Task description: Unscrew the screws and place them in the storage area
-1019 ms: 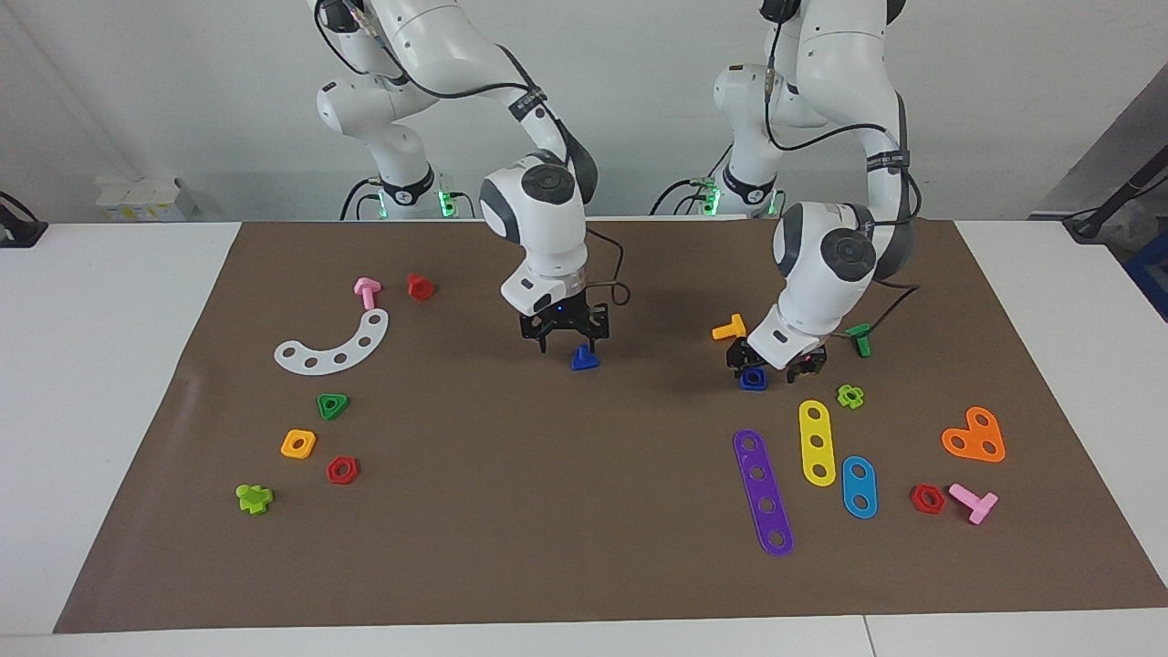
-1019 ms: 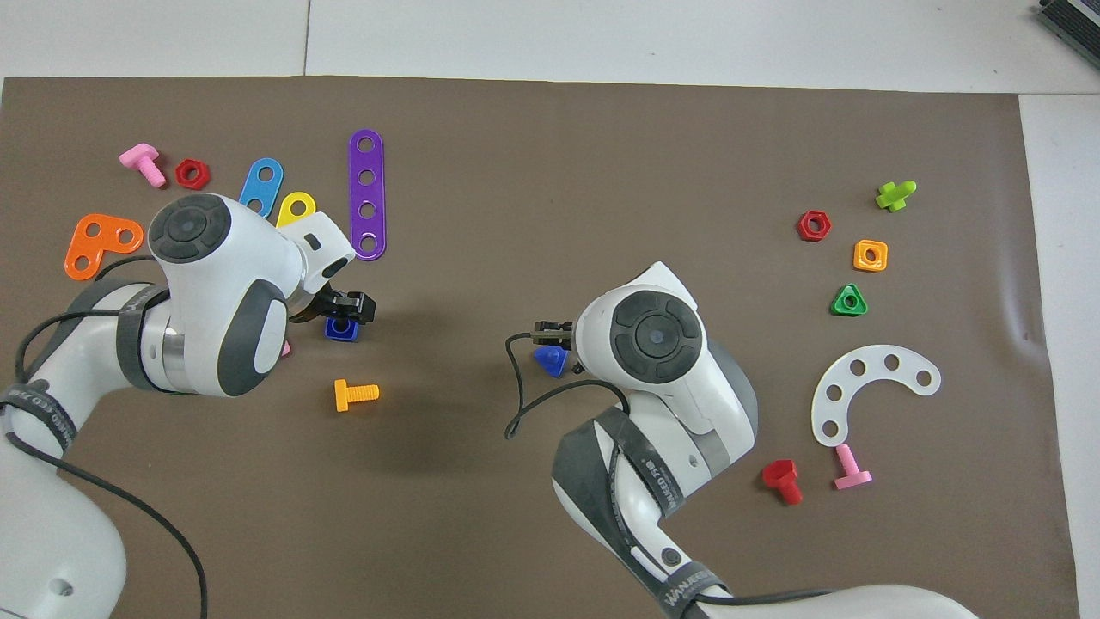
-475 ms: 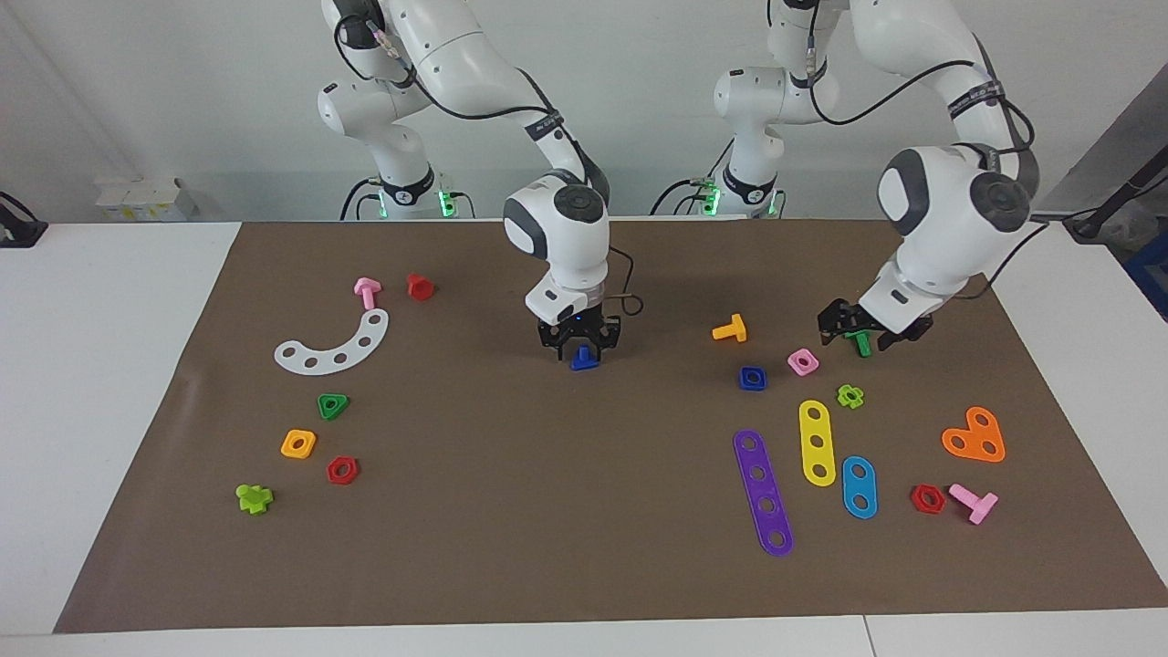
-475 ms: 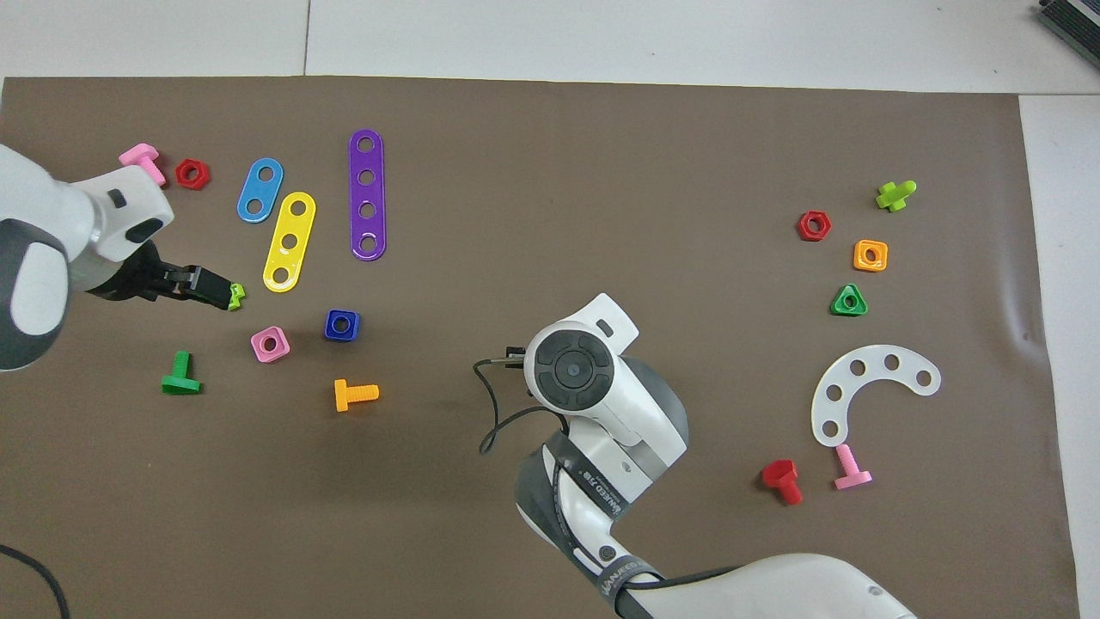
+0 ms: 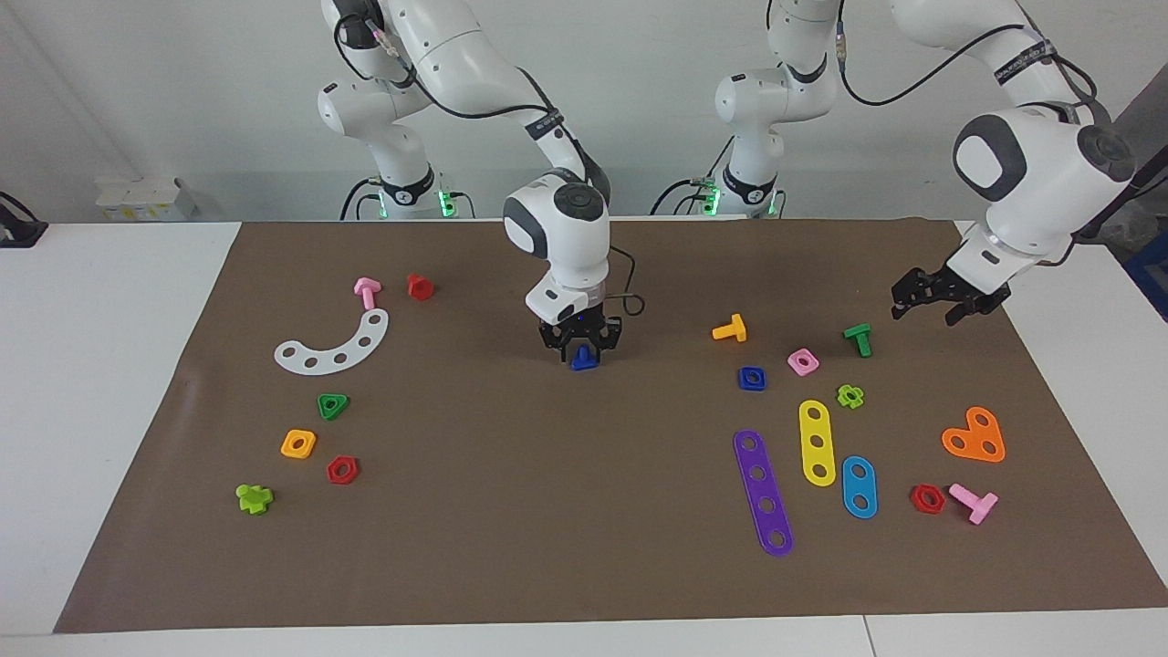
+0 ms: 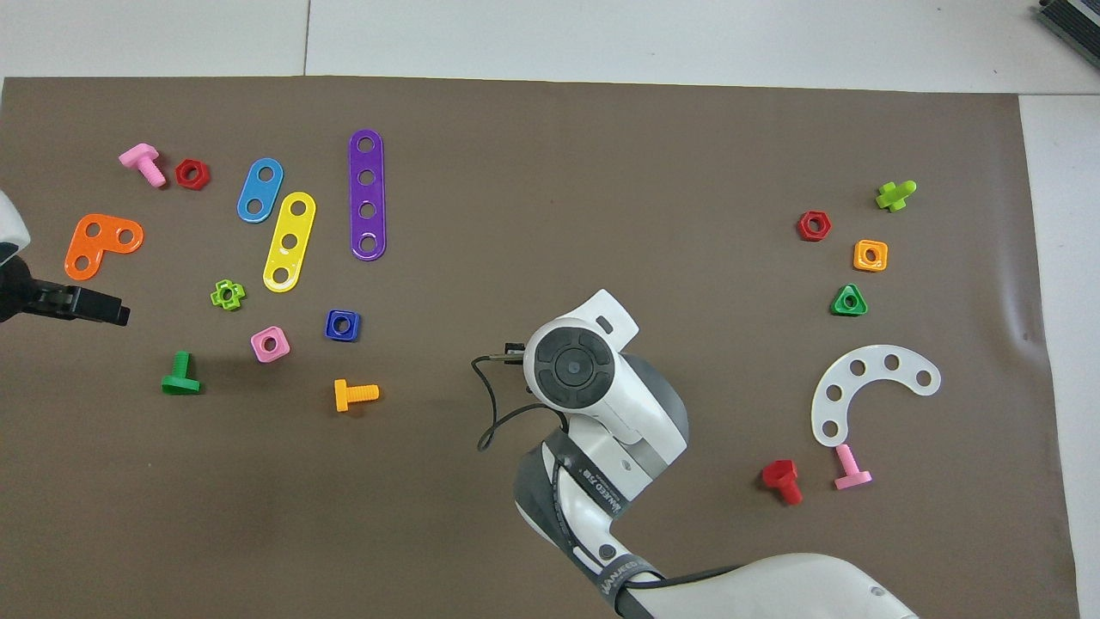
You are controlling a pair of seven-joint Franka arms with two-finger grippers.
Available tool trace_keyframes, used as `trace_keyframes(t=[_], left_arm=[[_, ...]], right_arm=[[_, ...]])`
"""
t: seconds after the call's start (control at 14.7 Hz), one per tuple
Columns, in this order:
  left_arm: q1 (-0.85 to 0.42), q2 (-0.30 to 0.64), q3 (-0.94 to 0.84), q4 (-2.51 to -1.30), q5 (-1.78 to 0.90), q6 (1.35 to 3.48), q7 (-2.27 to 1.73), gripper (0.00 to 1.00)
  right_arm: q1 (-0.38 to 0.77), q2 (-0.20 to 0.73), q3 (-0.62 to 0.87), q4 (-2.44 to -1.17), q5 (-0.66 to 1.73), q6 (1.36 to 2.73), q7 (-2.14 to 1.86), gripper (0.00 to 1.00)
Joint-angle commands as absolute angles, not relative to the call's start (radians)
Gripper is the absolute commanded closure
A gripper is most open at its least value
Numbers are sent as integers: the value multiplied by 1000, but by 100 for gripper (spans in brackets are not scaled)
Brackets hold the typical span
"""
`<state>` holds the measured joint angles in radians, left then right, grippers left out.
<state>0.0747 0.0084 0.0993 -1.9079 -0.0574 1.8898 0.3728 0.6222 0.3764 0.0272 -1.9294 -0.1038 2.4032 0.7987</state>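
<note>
The dark-blue triangular-headed screw (image 5: 583, 361) rests between the open fingers of my right gripper (image 5: 581, 350), on the middle of the brown mat (image 5: 547, 511). The right wrist hides the screw in the overhead view. The storage area lies toward the right arm's end, around the white curved strip (image 5: 333, 347) (image 6: 868, 387), with green (image 5: 333, 405), orange (image 5: 298, 443) and red (image 5: 342, 470) nuts. My left gripper (image 5: 942, 299) (image 6: 94, 306) is open and empty, raised over the mat's edge at the left arm's end. The blue square nut (image 5: 752, 378) (image 6: 342, 324) lies alone on the mat.
Near the blue nut lie a pink nut (image 5: 802, 361), a green bolt (image 5: 859, 338), an orange bolt (image 5: 730, 328) and purple (image 5: 763, 493), yellow (image 5: 817, 443) and blue (image 5: 859, 486) strips. A pink bolt (image 5: 367, 291) and a red bolt (image 5: 420, 286) lie near the white strip.
My left gripper has lifted off the blue square nut and swung away to the left arm's end of the mat. My right gripper has lowered around the screw and stays mid-mat.
</note>
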Motion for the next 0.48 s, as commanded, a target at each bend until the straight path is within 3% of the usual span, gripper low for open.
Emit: trace_keyframes(t=[0.0, 0.07, 0.2, 0.27, 0.41], left_arm=[[80, -98, 86, -1960, -40, 1884, 354, 4], [69, -107, 86, -1956, -40, 1870, 332, 4], [63, -121, 62, -1928, -32, 1827, 258, 3], [63, -124, 31, -1916, -20, 1803, 233, 3], [63, -138, -1, -1882, 15, 1749, 204, 2]], right_arm=[[618, 374, 28, -1927, -124, 2414, 827, 50], [618, 374, 28, -1927, -124, 2414, 827, 56], [618, 374, 28, -1927, -123, 2413, 827, 90], [618, 373, 28, -1928, -123, 2411, 827, 100], [618, 370, 28, -1928, -123, 2408, 824, 100]])
